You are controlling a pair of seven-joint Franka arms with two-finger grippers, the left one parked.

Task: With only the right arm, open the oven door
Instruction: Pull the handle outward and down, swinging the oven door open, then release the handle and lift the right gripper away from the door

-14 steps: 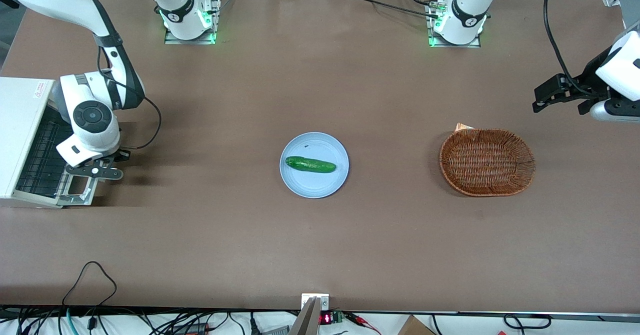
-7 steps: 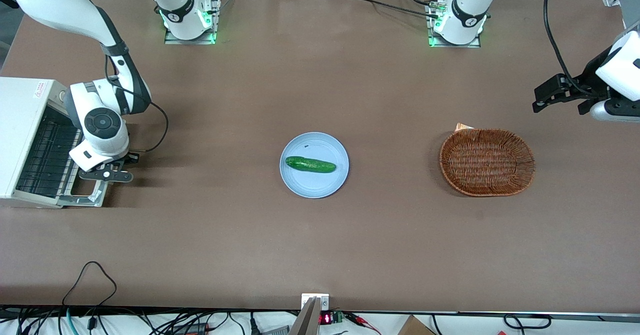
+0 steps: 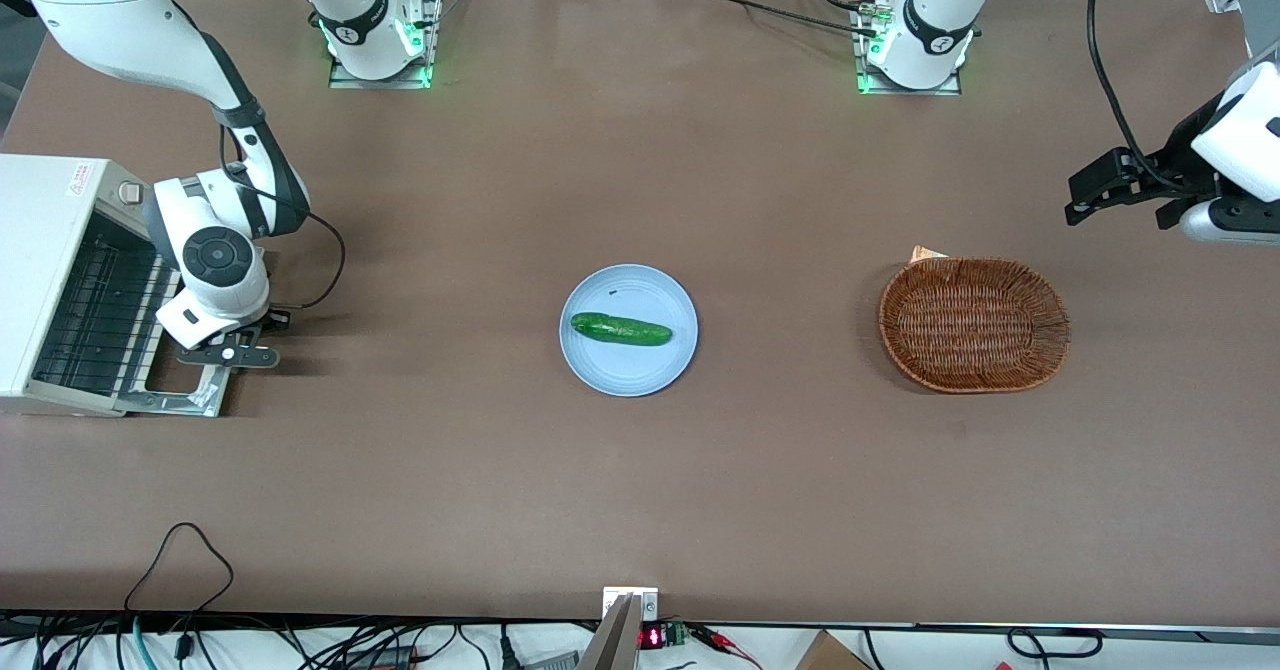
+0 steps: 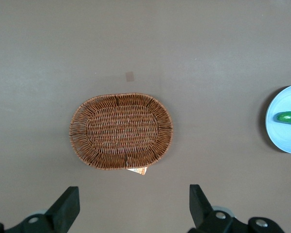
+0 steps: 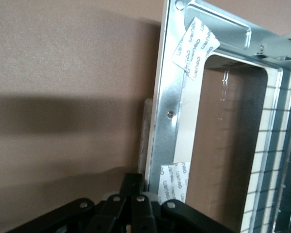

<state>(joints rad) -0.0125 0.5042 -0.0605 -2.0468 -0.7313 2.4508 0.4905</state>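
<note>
From my remote seat the oven door [image 3: 185,375] lies folded down nearly flat in front of the white toaster oven [image 3: 50,280], at the working arm's end of the table. The gripper [image 3: 232,352] sits at its handle edge, seemingly clenched on it, though I can't be sure. Opening looks almost finished; next I'd release and lift clear. Nearer the middle, a blue plate [image 3: 628,375] holds a cucumber [image 3: 620,329]; the wicker basket [image 3: 974,324] looks empty.

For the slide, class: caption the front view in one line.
Right arm's gripper over the handle edge of the lowered oven door; cucumber on plate, basket nearby.
</note>
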